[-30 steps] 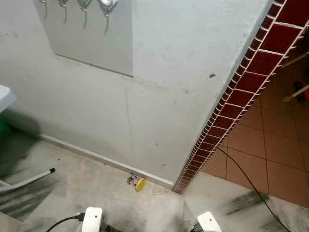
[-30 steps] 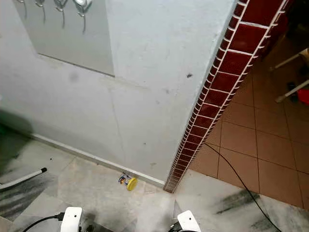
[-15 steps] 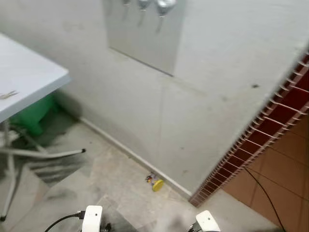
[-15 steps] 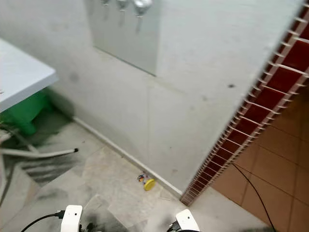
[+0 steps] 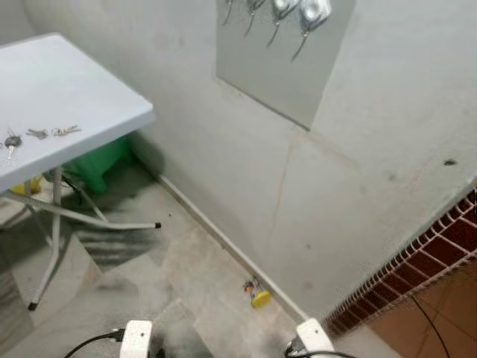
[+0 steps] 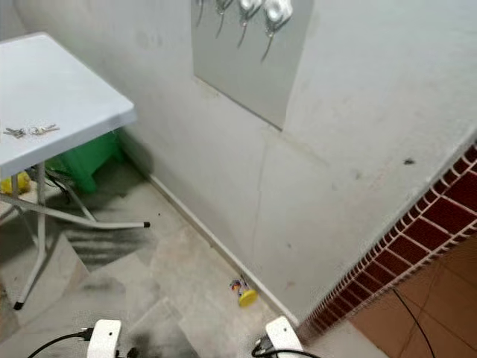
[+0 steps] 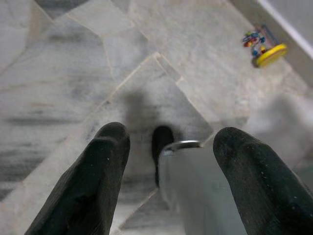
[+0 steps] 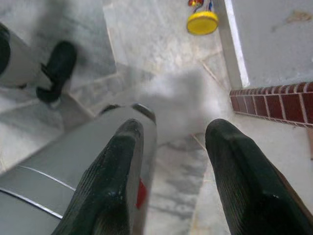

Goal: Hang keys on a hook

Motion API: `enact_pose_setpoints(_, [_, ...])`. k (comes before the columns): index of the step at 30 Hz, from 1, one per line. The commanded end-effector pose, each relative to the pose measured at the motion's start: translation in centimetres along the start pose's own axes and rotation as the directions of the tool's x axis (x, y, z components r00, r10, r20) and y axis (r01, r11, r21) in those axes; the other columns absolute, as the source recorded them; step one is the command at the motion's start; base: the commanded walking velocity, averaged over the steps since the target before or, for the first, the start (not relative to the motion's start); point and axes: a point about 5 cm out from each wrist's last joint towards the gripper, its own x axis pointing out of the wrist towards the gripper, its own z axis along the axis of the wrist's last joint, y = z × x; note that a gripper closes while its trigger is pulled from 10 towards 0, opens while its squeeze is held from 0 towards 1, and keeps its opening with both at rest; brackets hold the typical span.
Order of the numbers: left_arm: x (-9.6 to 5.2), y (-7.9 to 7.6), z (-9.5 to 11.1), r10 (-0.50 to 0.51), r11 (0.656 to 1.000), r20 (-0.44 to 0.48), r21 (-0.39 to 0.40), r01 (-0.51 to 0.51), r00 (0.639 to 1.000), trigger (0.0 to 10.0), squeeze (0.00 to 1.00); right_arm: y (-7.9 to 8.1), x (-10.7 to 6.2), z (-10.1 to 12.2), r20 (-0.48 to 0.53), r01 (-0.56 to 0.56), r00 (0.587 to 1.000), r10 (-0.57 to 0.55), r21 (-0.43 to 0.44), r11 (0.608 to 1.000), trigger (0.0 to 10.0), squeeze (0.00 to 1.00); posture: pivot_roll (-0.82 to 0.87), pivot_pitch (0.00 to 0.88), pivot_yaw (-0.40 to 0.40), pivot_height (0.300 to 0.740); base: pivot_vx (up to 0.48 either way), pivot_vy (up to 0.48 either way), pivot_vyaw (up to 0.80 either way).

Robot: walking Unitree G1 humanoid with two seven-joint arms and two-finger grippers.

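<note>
Keys (image 5: pixel 52 133) are seen on a white table (image 5: pixel 89 97) beside a wall with hooks (image 5: pixel 302 19). The left gripper (image 7: pixel 168 147) and right gripper (image 8: pixel 171 142) are held spread wide over the floor, with nothing gripped or touched.

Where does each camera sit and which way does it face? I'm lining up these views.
Head eyes: look down at table, keys, hooks; wrists at bottom edge.
Left wrist: along open left gripper to floor, robot's leg.
Right wrist: along open right gripper to floor, leg.
Shared by all: yellow toy at the wall.
</note>
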Motion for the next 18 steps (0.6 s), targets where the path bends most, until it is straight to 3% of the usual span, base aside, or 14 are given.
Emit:
enact_pose_setpoints(1, [-0.15,-0.17,-0.63,-0.014,1.0,-0.022,0.006,0.014,1.0,10.0,0.0,0.12,0.02,0.05,0.002,-0.011,1.0,0.011,0.003,1.0,10.0,0.0,-0.06,0.045,-0.066,0.74,0.0,0.0,0.8])
enact_pose_setpoints(18, [-0.18,0.09,-0.67,-0.009,1.0,-0.026,0.0,0.009,1.0,10.0,0.0,0.3,0.08,0.2,0.005,-0.02,1.0,0.02,0.0,1.0,10.0,0.0,-0.06,0.043,-0.064,0.74,0.0,0.0,0.8])
